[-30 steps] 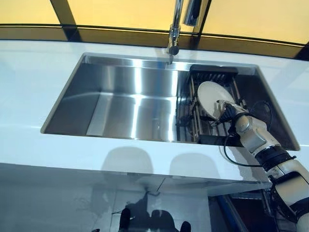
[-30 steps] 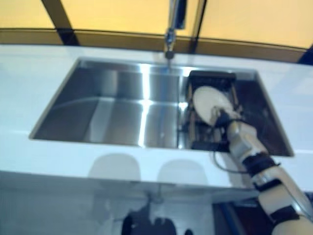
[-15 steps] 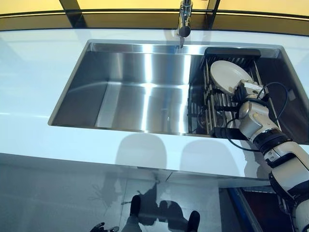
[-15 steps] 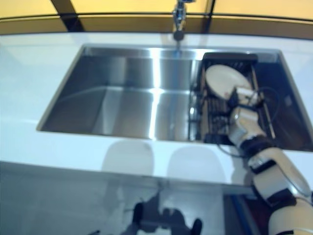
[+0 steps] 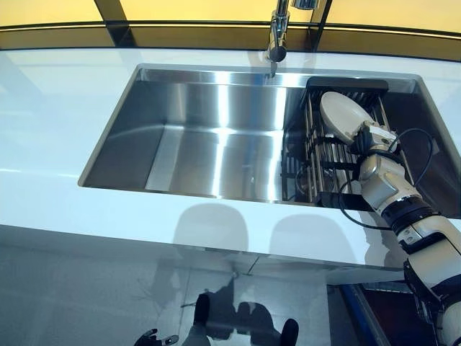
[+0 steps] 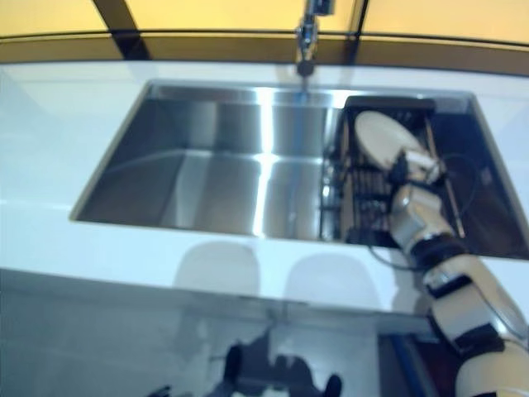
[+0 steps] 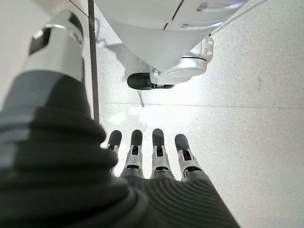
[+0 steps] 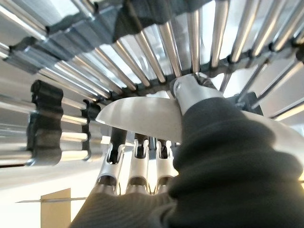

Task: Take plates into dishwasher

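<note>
My right hand (image 5: 372,139) pinches the near rim of a white plate (image 5: 340,117), thumb over, fingers under. The plate stands tilted on edge in the dish rack (image 5: 322,155) at the sink's (image 5: 209,137) right end, face angled toward the far right. It has barely moved since before. My left hand (image 7: 152,161) hangs straight-fingered.

Right arm reaches forward from lower right, forearm angled up and inward, wrist bent. Right robot hand (image 5: 369,138) pinches a plate (image 8: 142,116): thumb on one face, fingers (image 8: 141,164) behind the other. Left robot hand (image 7: 156,164) hangs low toward the floor, fingers straight, side by side, empty.
</note>
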